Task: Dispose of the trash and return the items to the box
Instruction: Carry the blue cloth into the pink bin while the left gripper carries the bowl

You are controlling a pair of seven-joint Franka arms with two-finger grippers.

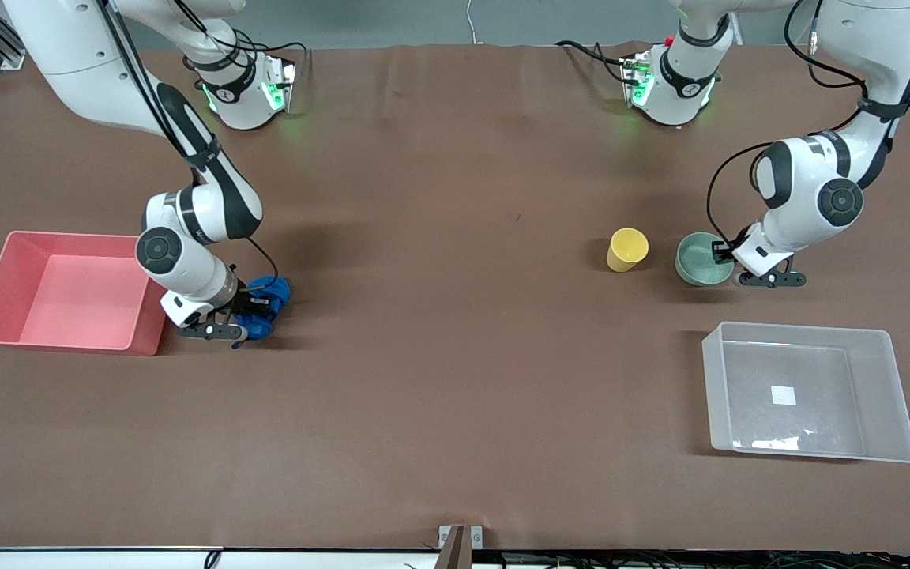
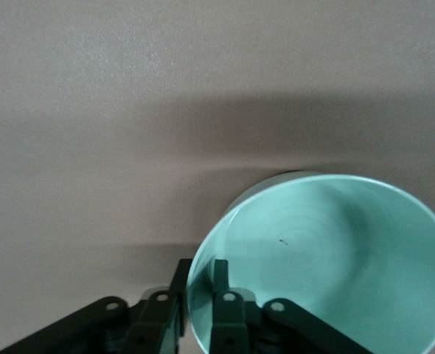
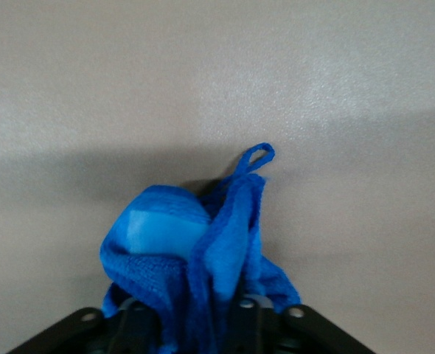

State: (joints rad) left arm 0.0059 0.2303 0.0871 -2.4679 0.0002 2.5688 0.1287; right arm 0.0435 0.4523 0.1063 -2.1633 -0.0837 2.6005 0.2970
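The trash, a bright blue wad [image 1: 272, 294], lies on the table beside the pink tub. My right gripper [image 1: 252, 314] is closing on it, and in the right wrist view the wad [image 3: 195, 243] bunches up between the fingers of the right gripper [image 3: 189, 324]. The mint-green bowl [image 1: 698, 261] stands beside the yellow cup [image 1: 626, 249]. My left gripper [image 1: 721, 253] is closing on the bowl's rim. In the left wrist view, the left gripper [image 2: 200, 299] has one finger inside the bowl [image 2: 335, 258] and one outside. The clear box [image 1: 806, 329] stands empty, nearer the front camera than the bowl.
A pink rectangular tub [image 1: 68, 236] stands empty at the right arm's end of the table, touching or nearly touching the right gripper. The brown table cover [image 1: 455, 316] spans the middle. The arm bases stand along the edge farthest from the front camera.
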